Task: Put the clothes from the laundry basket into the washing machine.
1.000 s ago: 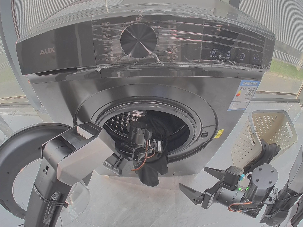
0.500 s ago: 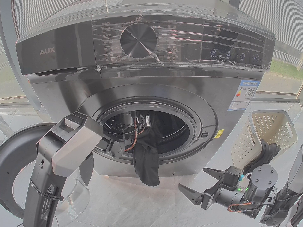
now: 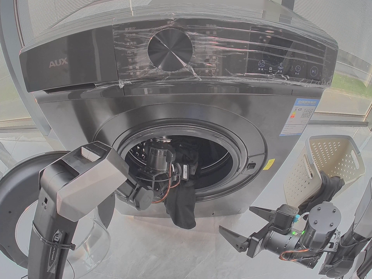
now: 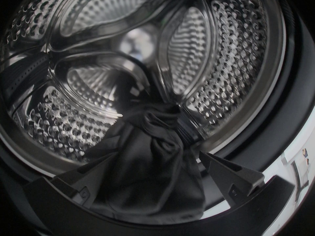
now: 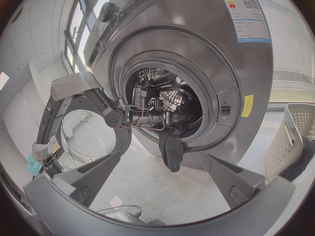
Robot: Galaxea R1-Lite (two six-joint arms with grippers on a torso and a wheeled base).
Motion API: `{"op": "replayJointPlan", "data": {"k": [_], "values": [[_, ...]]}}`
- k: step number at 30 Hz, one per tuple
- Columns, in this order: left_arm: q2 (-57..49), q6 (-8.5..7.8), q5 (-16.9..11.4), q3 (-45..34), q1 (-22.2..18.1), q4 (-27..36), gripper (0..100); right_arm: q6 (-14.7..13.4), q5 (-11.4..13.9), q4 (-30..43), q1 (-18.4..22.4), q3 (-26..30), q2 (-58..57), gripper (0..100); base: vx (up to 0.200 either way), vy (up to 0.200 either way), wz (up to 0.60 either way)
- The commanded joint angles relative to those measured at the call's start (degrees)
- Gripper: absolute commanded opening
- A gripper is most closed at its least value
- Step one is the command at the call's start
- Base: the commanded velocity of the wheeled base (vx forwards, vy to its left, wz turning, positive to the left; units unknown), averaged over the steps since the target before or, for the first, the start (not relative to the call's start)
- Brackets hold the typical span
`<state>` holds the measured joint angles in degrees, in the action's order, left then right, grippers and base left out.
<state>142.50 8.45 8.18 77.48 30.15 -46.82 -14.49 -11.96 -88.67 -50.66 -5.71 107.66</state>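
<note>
Glossy floor, garment hanging out of washing machine, left gripper apart around it, right gripper apart near laundry basket

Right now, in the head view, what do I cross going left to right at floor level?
Open washer door → hanging dark garment → right tool, open → laundry basket with dark clothes in it.

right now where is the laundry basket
In the head view the laundry basket sits on the floor at the robot's right, beside the washing machine, holding dark clothes.
</note>
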Motion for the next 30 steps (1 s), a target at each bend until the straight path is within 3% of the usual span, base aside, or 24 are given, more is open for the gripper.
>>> {"op": "replayJointPlan", "data": {"k": [1, 10, 11, 19, 22, 24, 30], "values": [[-1.7, -0.36, -0.97, -4.36, 1.67, 0.51, 100, -0.01, 0.01, -0.01, -0.05, -0.01, -0.08, 100, 0.0, 0.0, 0.0], [2.79, -1.24, -0.62, -3.3, 0.88, 0.33, 100, -0.01, 0.01, -0.01, -0.4, -0.01, -0.08, 100, 0.0, 0.0, 0.0], [3.14, -1.24, -0.62, -2.95, 0.79, 0.51, 0, -0.01, 0.01, -0.01, -0.4, -0.01, -0.08, 100, 0.0, 0.0, 0.0], [3.23, -1.07, -0.36, -0.23, 0.17, -0.11, 0, -0.01, 0.01, -0.01, -0.4, -0.1, 0.01, 100, 0.0, 0.0, 0.0], [3.58, -0.54, 1.31, 4.78, 0.0, -1.96, 0, -0.01, 0.01, -0.1, -0.4, -0.27, 0.01, 100, 0.0, 0.0, 0.0], [5.69, -0.63, 4.12, 11.37, -1.14, -4.15, 0, -0.01, 0.01, -0.01, -0.49, -0.54, -0.08, 100, 0.0, 0.0, 0.0], [6.65, -0.45, 4.74, 15.42, -1.58, -4.5, 0, -0.01, 0.01, -0.1, -0.4, -0.54, -0.16, 100, 0.0, 0.0, 0.0]]}}
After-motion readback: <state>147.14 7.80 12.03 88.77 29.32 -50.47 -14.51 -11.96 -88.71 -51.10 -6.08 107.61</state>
